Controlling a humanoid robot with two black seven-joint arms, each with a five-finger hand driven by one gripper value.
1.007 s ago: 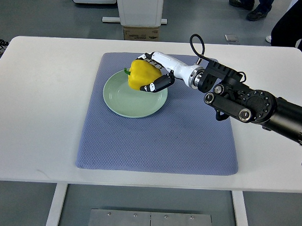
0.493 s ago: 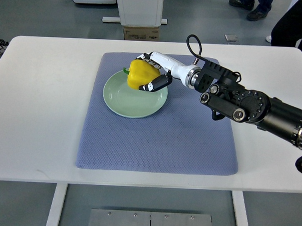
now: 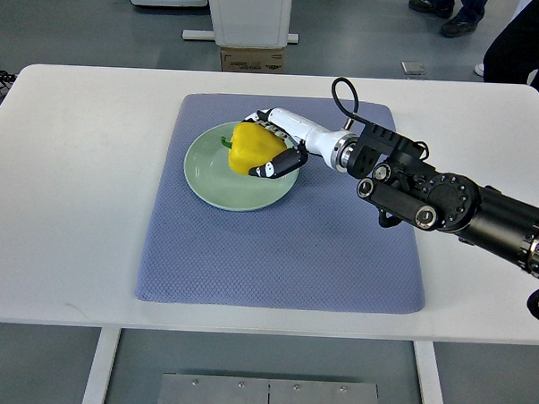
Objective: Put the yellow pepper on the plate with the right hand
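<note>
- Your right hand [image 3: 274,147] is gripping the pepper [image 3: 252,148], fingers wrapped round it, over the plate's [image 3: 208,183] far right part.
- Placing step: you're needing to lower, then uncurl.

Bright, even overhead light fills the top view, and the picture is sharp from edge to edge. The smooth white rectangular table [image 3: 65,175] is pale but keeps its detail. The black jointed right arm [image 3: 448,203] casts only a faint soft shadow on the blue-grey textured fabric mat [image 3: 276,247]. Straight table edges show little distortion
</note>
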